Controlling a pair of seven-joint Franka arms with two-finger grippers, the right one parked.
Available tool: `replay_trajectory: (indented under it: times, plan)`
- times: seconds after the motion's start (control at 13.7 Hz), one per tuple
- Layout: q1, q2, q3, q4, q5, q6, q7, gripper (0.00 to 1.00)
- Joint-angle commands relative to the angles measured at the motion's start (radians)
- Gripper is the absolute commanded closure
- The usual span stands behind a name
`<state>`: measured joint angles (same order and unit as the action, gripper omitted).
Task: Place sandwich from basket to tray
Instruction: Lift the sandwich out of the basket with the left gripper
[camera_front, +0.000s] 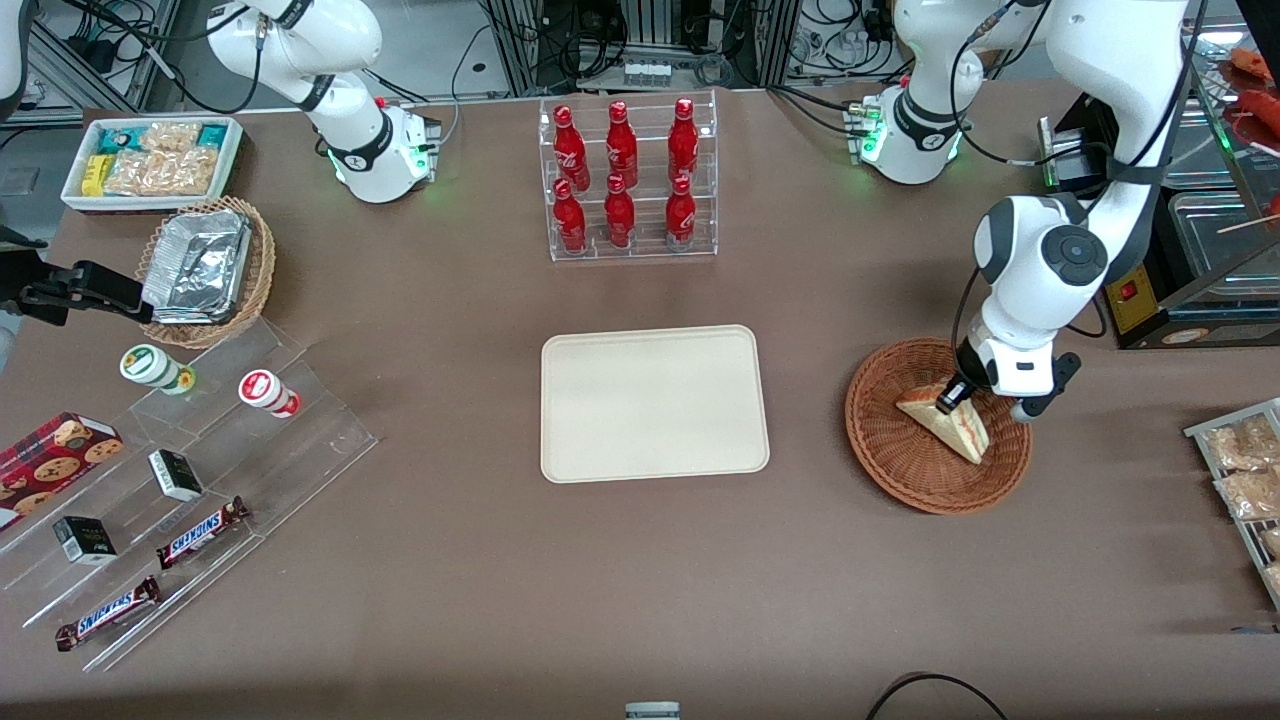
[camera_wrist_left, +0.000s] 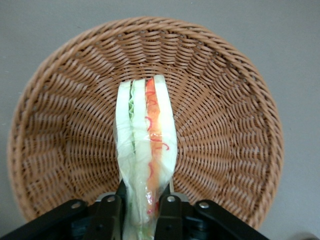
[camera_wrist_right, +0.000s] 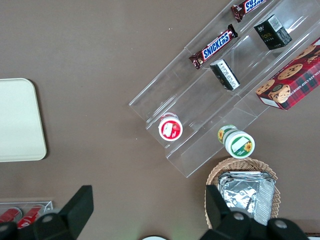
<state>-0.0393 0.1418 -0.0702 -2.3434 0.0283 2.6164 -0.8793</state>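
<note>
Your gripper (camera_wrist_left: 140, 205) is down in the basket (camera_front: 905, 470), fingers clamped around the middle of the sandwich (camera_front: 950, 425) lying there. Even held near its middle, the slippery wrapped wedge could droop or slide free before reaching the tray (camera_front: 655, 402).

Brown table (camera_front: 480, 560) (matte); cable-strewn grey floor (camera_front: 440, 45) farther from camera.

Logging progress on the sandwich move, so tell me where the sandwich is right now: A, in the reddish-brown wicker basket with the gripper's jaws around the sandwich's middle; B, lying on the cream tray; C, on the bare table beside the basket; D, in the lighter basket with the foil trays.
A: the sandwich sits in the basket, and the gripper has its jaws closed around the sandwich's middle; the tray holds nothing.
</note>
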Motion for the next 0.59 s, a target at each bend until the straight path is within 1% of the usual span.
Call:
replay_trajectory:
  times: [0.0,0.15,0.22,0.37,0.51]
  plan:
    - [-0.028,-0.115,-0.017,0.114,0.015,-0.282,-0.009,1.00]
    - [-0.071,-0.097,-0.045,0.302,0.015,-0.534,-0.009,1.00]
    - [-0.100,-0.064,-0.057,0.385,0.015,-0.602,-0.007,1.00]
    - [-0.180,0.004,-0.078,0.478,0.013,-0.637,-0.009,1.00]
    - [-0.279,0.044,-0.079,0.516,0.010,-0.633,-0.012,1.00]
